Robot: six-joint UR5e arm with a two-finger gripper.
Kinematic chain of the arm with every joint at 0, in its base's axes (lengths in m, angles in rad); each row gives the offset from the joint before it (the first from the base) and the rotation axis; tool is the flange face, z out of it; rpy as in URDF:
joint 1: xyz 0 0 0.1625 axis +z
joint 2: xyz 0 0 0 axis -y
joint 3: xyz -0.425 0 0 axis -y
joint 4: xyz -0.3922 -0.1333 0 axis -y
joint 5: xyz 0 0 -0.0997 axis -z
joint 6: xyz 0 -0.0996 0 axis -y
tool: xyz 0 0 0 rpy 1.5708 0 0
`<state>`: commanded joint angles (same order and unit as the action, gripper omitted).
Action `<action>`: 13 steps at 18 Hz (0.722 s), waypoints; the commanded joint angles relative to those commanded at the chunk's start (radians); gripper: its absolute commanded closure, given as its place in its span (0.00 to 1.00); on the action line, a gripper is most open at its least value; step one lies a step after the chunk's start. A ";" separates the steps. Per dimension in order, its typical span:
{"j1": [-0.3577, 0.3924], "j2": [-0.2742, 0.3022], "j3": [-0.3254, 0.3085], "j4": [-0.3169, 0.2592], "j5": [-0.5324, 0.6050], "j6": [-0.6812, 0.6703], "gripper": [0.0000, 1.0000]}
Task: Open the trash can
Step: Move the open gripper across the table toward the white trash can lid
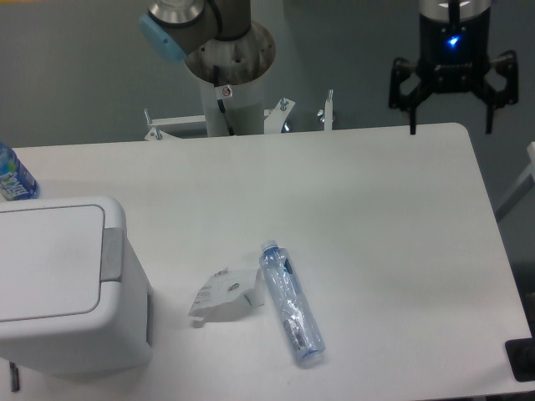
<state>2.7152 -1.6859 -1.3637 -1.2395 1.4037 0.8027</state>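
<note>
**Lid shut, tool wide apart above the far edge**

From the fixed camera, the large boxy white plastic trash can with rounded corners (63, 288) sits at the near left corner of the white surface (368, 217), partly cut off by the left border. Its flat white lid (46, 259) lies closed, and the grey push-button strip (112, 253) runs along the lid's right side.

The black two-finger tool (451, 129) hangs over the far right edge of the surface, well apart from the trash can. Its fingers are spread wide and hold nothing; a small blue light glows on its body.

Near the middle of the surface a clear plastic bottle (290, 302) lies on its side, with a crumpled scrap of white paper (226, 294) touching it on the left. At the left border, behind the trash can, part of a blue-labelled bottle (14, 175) shows. The arm's pale base column (227, 88) stands beyond the far edge.
</note>
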 joint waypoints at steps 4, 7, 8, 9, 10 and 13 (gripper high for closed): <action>-0.077 -0.003 0.005 0.000 -0.006 -0.211 0.00; -0.159 -0.020 0.000 0.000 -0.006 -0.376 0.00; -0.179 -0.029 0.002 0.000 -0.009 -0.414 0.00; -0.201 -0.037 0.003 0.000 -0.028 -0.456 0.00; -0.216 -0.040 0.000 0.000 -0.063 -0.503 0.00; -0.227 -0.052 0.000 0.000 -0.187 -0.664 0.00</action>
<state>2.4881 -1.7380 -1.3637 -1.2395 1.2168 0.1386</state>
